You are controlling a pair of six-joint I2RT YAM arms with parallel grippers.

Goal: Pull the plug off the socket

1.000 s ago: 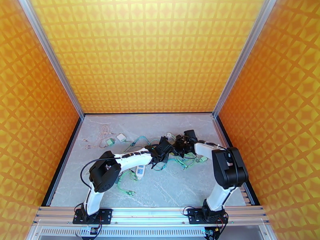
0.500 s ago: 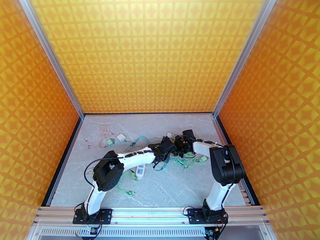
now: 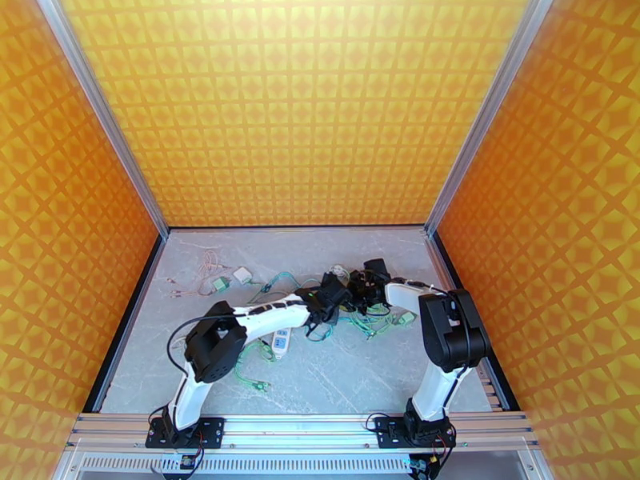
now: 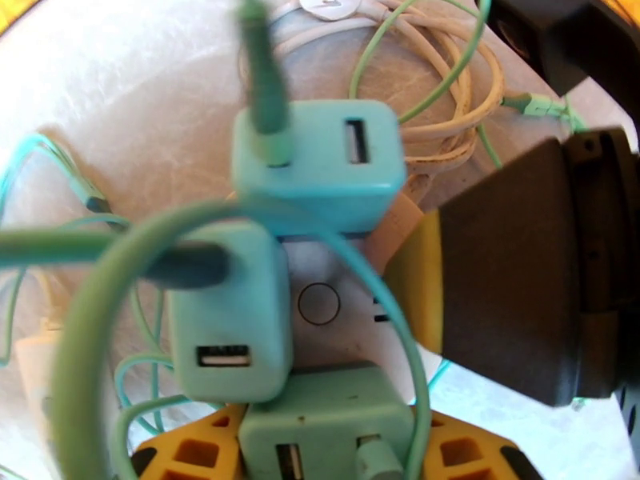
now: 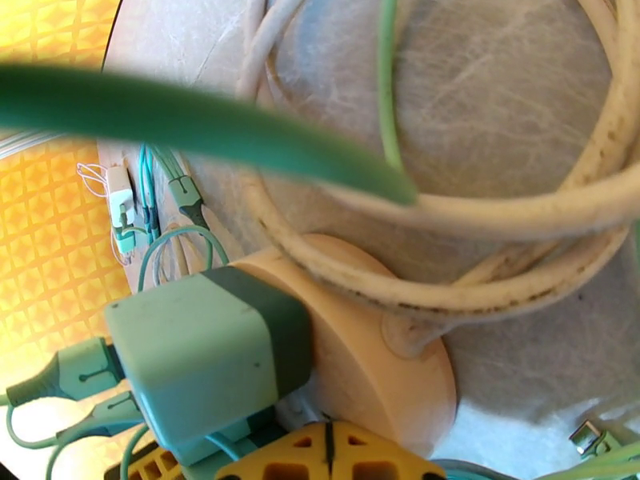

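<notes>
Left arm (image 3: 264, 314) now further in | left gripper (image 4: 328, 451) grips plug (image 4: 320, 414), seemingly | right gripper (image 5: 328, 454) clenched, bracing socket (image 4: 320, 302) | pull straight

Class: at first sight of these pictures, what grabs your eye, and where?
Orange-yellow patterned walls surround everything. Mid-table, both arms meet over tangled green cables. Up close, three mint chargers crowd a white socket block, the nearest charger between the yellow fingers of the left gripper.
</notes>
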